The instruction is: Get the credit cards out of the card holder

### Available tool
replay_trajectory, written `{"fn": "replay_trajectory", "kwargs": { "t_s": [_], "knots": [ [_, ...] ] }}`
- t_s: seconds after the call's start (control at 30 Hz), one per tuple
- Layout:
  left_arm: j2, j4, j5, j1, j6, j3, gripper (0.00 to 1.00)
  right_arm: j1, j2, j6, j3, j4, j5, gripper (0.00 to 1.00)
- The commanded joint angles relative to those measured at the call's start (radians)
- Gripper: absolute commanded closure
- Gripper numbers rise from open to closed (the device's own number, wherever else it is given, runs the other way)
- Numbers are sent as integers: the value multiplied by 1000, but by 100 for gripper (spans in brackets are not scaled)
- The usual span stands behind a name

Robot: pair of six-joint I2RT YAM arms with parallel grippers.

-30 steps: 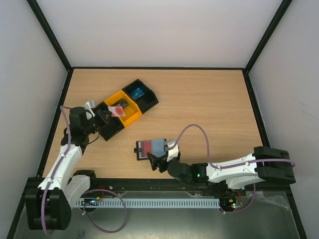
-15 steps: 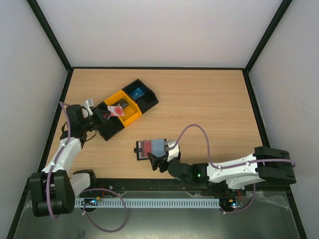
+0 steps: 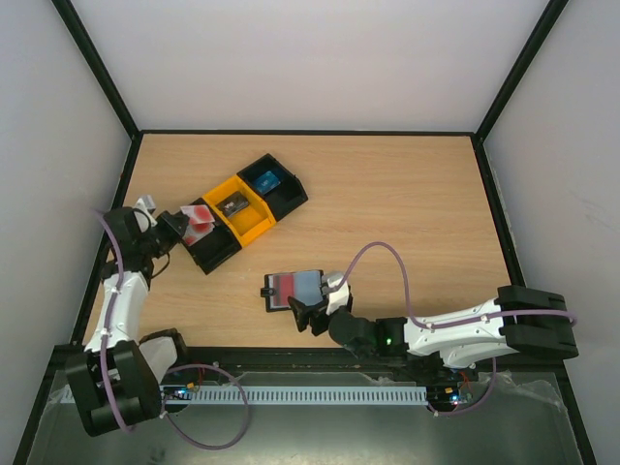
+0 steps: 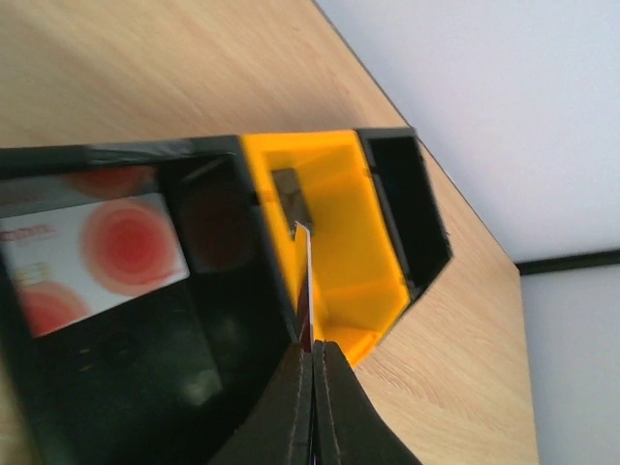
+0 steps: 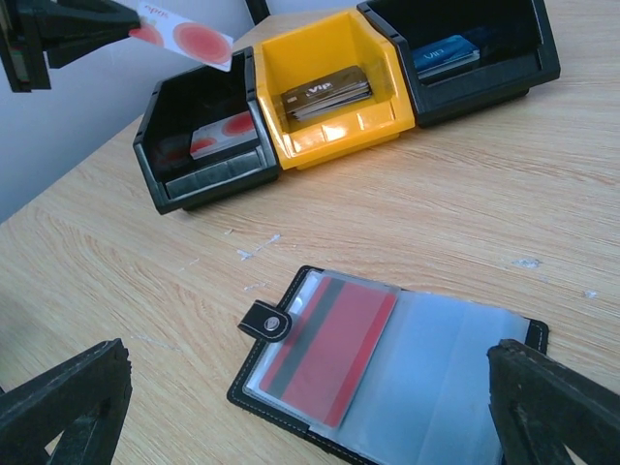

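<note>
The card holder (image 3: pixel 295 288) lies open on the table; in the right wrist view (image 5: pixel 407 387) a red card (image 5: pixel 329 354) sits in its clear left sleeve. My right gripper (image 3: pixel 308 314) is open and empty just near of the holder, its fingers (image 5: pixel 63 402) wide either side. My left gripper (image 3: pixel 182 224) is shut on a white card with red dots (image 3: pixel 199 217), held above the left black bin (image 3: pixel 211 249). In the left wrist view the card (image 4: pixel 307 281) shows edge-on between the shut fingers (image 4: pixel 291 407).
Three bins stand in a row: the left black one (image 5: pixel 194 160) holds a red-dotted card (image 5: pixel 221 138), the yellow one (image 5: pixel 334 126) a dark VIP card (image 5: pixel 325 94), the right black one (image 5: pixel 484 77) a blue card (image 5: pixel 446 54). A wall runs along the table's left edge.
My left gripper has drawn back to the left with the red-dotted card, from over the yellow bin to over the left black bin. The right arm and the holder have not moved.
</note>
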Motion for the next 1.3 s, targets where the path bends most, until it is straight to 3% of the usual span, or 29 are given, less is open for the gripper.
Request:
{"fn": "replay_trajectory", "kwargs": {
  "t_s": [0.0,0.73,1.27],
  "knots": [
    [19,-64,15,74,11,2,97,5,-19,-6,-16,-10,34,2],
    [138,-65,-162,81,2,5,97,4,-72,-5,-44,-10,39,2],
    [187,-11,-271,10,-45,12,98,4,-70,-1,-41,-16,34,2]
  ]
}}
